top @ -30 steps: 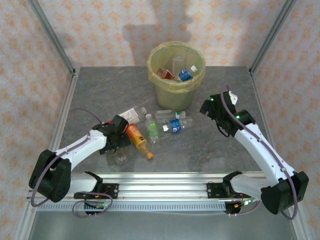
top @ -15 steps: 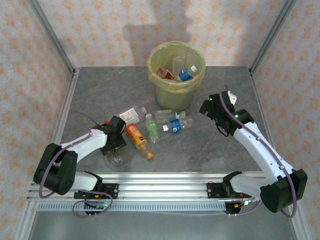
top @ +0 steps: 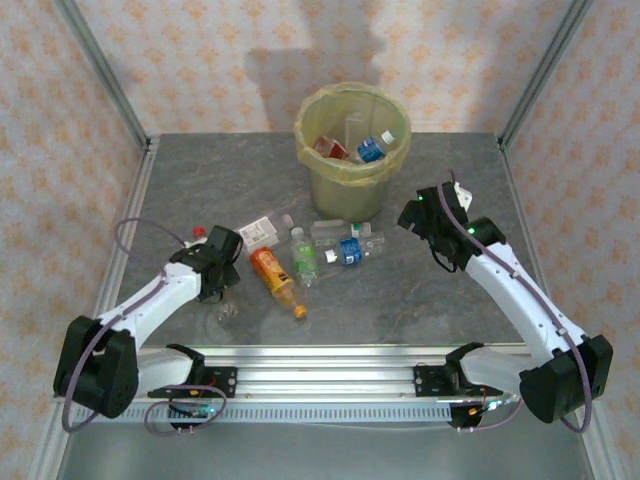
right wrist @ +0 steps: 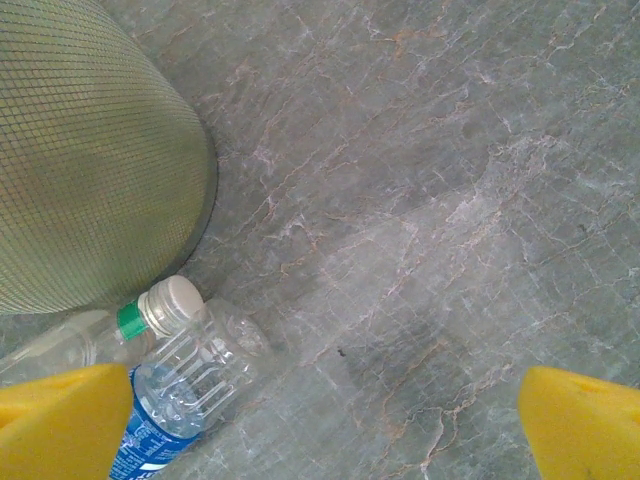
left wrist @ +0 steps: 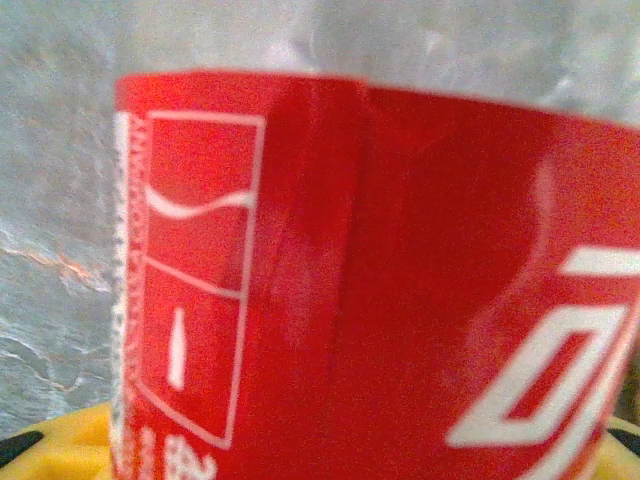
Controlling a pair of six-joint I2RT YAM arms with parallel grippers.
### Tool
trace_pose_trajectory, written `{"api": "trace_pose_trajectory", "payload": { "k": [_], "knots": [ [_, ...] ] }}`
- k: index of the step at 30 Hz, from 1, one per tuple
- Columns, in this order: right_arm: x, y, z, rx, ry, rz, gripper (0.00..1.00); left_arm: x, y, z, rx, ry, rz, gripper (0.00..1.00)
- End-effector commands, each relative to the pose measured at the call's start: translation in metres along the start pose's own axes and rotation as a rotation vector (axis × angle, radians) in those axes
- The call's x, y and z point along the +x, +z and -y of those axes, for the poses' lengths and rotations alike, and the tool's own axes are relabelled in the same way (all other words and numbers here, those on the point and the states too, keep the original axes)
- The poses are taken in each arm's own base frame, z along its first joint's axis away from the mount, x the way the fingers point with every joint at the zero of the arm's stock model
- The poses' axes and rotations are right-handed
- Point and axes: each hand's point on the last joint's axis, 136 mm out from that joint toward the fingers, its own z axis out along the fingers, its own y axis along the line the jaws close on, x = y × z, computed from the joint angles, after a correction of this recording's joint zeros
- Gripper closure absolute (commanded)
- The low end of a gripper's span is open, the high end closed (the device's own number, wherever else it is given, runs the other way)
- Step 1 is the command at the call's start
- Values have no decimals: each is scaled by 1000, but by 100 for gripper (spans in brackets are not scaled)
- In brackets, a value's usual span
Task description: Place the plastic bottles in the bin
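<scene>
- Top external view: the bin (top: 345,195), lined with a yellow-green bag, stands at 12 o'clock on the grey tabletop (top: 200,180). Binned bottles (top: 371,150) show inside it, one with a blue label and one with red.
- Five loose bottles lie in a cluster at 6 o'clock of the bin: a white-labelled bottle (top: 260,231), an orange bottle (top: 274,273), a green-labelled bottle (top: 304,260), a blue-labelled bottle (top: 350,250) and a clear bottle (top: 335,230) nearest the bin.
- At 9 o'clock of that cluster, just beside the orange bottle, is the left pincer (top: 213,262). A red cap (top: 198,233) pokes out at its 11 o'clock and a clear base (top: 223,314) at its 6 o'clock.
- Left wrist view: the red-labelled bottle (left wrist: 400,280) sits close up between the yellow pads (left wrist: 50,445), and the left pincer is closing on it. Whether it is clear of the tabletop I cannot tell.
- At 4 o'clock of the bin, apart from it, is the right pincer (top: 414,217).
- Right wrist view: its own pads (right wrist: 585,425) stand wide apart with bare tabletop between them. The bin's wall is at 10 o'clock, and the blue-labelled bottle and the clear bottle's white cap are at 8 o'clock, by one pad.
</scene>
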Motion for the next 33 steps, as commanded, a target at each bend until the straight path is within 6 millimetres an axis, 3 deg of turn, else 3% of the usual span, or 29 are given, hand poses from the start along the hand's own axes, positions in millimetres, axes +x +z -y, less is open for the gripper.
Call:
{"api": "trace_pose_trajectory", "payload": {
  "k": [1, 7, 18, 28, 33],
  "knots": [
    [-3, -2, -3, -6, 15, 16, 1, -29, -28, -10, -32, -5, 116, 45],
    [-1, 2, -1, -1, 17, 14, 1, -74, -78, 9, 92, -36, 271, 46],
    [17, 13, 4, 4, 44, -30, 1, -162, -187, 85, 457, -95, 556, 47],
    [39, 23, 15, 12, 102, -73, 1, -205, -282, 189, 686, 59, 735, 47],
    [45, 25, 13, -9, 128, -88, 1, -220, -312, 244, 771, 163, 793, 47]
  ]
}}
